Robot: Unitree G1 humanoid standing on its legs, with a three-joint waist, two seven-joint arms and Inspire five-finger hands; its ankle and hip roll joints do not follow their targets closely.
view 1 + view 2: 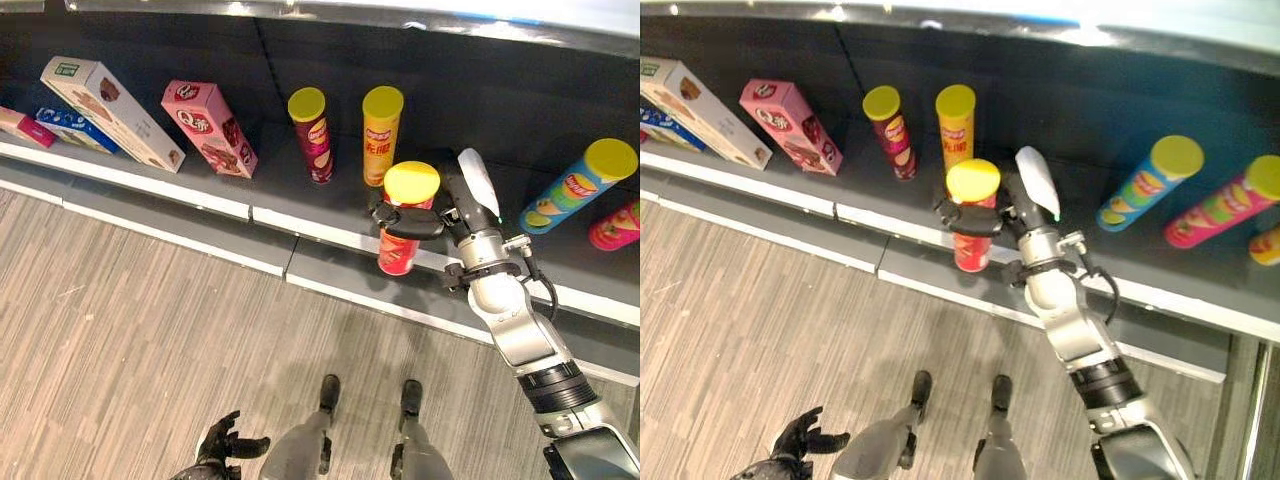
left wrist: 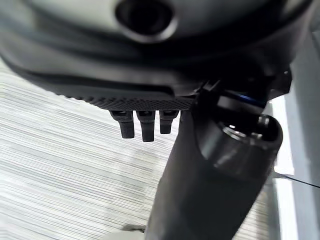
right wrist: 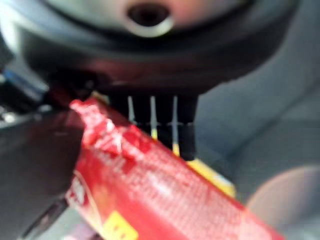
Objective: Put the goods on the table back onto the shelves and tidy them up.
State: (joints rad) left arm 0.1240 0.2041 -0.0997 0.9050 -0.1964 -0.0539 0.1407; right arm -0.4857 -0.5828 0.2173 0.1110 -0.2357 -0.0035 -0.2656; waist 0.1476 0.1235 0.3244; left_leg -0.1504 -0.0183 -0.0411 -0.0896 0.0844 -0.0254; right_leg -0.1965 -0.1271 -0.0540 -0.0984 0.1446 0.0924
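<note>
- My right robot hand (image 1: 440, 205) has its fingers and thumb wrapped round the red can (image 1: 400, 243), just under the yellow lid; my right wrist view confirms the red body lying against the fingers.
- The can stands upright, long axis vertical, and is held in the air just off the front lip of the shelf (image 1: 300, 190), just in front of the orange can (image 1: 381, 135) and to the right of the dark red can (image 1: 312, 135).
- From the palm, the open shelf floor lies forward, away from me, so I judge the coming move is a short push inward before letting go.
- The gap between the orange can and the tilted blue can (image 1: 578, 186) looks the likeliest slot.
- My left robot hand (image 1: 225, 447) hangs low over the floor, well apart, fingers loosely spread and holding nothing; the right arm is clearly the nearer.
</note>
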